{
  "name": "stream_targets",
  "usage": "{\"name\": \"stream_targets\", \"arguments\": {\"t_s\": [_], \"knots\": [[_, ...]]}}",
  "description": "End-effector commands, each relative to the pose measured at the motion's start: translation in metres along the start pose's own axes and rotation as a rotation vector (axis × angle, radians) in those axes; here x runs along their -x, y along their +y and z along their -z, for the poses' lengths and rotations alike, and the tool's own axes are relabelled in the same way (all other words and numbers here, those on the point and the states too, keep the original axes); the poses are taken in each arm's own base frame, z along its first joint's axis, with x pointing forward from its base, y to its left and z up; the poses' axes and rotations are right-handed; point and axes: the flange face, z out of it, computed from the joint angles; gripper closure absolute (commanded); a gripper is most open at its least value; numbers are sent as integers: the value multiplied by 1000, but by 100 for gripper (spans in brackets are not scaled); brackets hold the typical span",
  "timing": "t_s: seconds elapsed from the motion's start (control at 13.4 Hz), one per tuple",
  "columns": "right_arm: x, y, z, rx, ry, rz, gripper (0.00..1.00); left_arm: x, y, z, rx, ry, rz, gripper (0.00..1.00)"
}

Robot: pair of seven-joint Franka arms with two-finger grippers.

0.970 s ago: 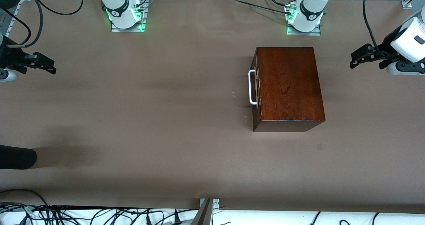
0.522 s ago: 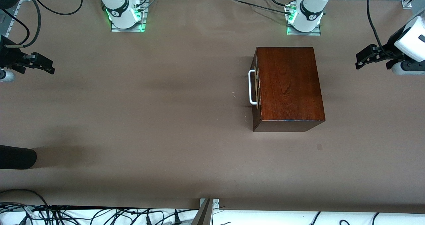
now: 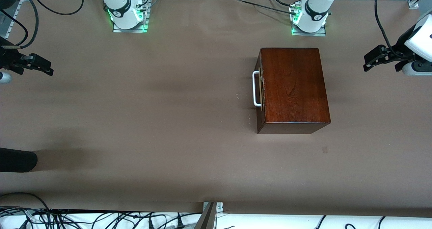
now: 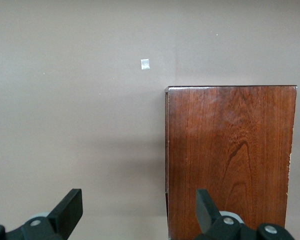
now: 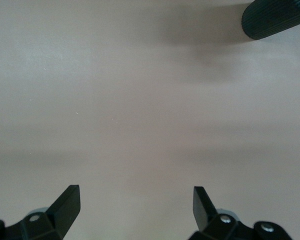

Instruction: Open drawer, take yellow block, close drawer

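Brown paper-covered table (image 3: 152, 121), mostly bare. Box (image 3: 293, 87) sits toward the left arm's end, drawer (image 3: 259, 97) pushed in flush, white handle (image 3: 255, 88) facing the right arm's end. Yellow block not visible anywhere. Left gripper (image 3: 368, 62) hangs in the air over the table edge at its own end, fingers (image 4: 70, 207) spread wide, holding nothing; its wrist camera looks down on the box top and a small pale tape square (image 4: 145, 64). Right gripper (image 3: 47, 70) over bare table at its end, claw spread, empty. A black cylinder (image 3: 17, 159) pokes in at the table edge. Cables (image 3: 84, 219) bunch along the near edge.
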Motion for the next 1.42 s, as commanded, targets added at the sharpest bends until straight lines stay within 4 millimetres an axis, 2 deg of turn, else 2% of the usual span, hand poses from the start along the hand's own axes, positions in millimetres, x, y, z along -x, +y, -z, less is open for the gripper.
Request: {"name": "stream_targets", "arguments": {"t_s": [0.0, 1.04, 1.27, 1.34], "knots": [[1, 2, 4, -8, -2, -6, 0, -8, 0, 0, -18, 7, 5, 0], [1, 2, 3, -7, -4, -4, 0, -18, -1, -8, -9, 27, 11, 0], [1, 2, 3, -7, -4, -3, 0, -17, -3, -8, -9, 23, 11, 0], [1, 2, 3, -7, -4, -3, 0, -17, -10, -11, -6, 17, 20, 0]]}}
